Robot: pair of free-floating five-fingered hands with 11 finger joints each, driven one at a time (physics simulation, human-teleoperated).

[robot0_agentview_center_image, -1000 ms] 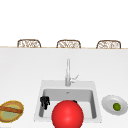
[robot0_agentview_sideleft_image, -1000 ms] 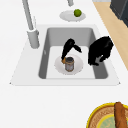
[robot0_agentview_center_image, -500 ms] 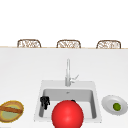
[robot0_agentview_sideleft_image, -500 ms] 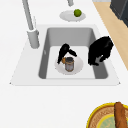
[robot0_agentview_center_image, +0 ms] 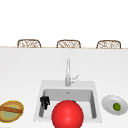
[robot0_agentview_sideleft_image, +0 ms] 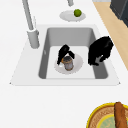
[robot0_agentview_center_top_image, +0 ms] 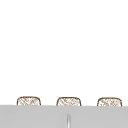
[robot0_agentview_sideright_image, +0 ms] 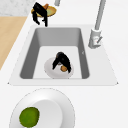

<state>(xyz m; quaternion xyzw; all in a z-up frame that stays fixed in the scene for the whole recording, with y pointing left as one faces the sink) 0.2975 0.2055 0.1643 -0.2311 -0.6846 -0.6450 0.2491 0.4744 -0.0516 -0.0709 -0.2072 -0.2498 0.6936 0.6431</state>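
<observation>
The sink (robot0_agentview_center_image: 67, 85) sits centred in the counter; the faucet (robot0_agentview_center_image: 68, 72) stands at its far rim. A plate (robot0_agentview_sideleft_image: 77, 65) lies in the basin, bearing a small jar (robot0_agentview_sideleft_image: 67, 63). A patterned plate lies left, a dish (robot0_agentview_center_image: 110, 106) right, holding a fruit (robot0_agentview_center_image: 116, 106).

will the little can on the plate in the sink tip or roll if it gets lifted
Probably stiff and light: the can looks small and rigid beside the right hand curled over it. It stands upright on the plate, so a sideways nudge might tip it, and its round body would then likely roll.
</observation>
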